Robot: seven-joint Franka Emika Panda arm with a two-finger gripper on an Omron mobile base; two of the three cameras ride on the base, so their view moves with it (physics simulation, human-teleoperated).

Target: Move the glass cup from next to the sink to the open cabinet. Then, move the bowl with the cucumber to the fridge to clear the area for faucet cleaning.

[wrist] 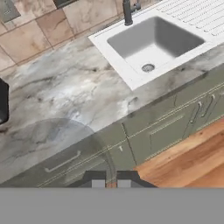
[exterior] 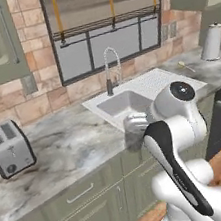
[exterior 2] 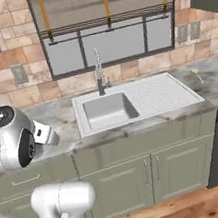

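- Glass cup (exterior: 134, 129) is in the tool, off the surface. In the left base view it shows against the front left corner of the sink (exterior: 124, 103), just ahead of the arm's wrist.
- Hand view: cup (wrist: 65, 140) reads as a faint see-through round, w/ marble and cabinet fronts showing through it. Its rim curves down right between the two dark tips.
- Tool (wrist: 110, 180): jaws pinched narrow, tips nearly together, clamped on the cup's thin wall.
- Right base view: hand sits low at left, over the front part of the surface. Cup there is too faint to make out.
- Surface (exterior: 72, 144) is grey-veined marble, running L to R under the window.
- Sink is white, w/ a ribbed drainboard on its right side. Dark faucet (exterior: 110, 69) w/ a spring neck stands upright at the back rim.
- Toaster (exterior: 8, 149), silver, sits far left on the surface, well apart from the cup.
- Paper towel roll (exterior: 212, 41) stands upright far right, near the back wall.
- Green-grey cabinet fronts (wrist: 166, 127) sit below the surface, wood floor (wrist: 192, 162) beneath.
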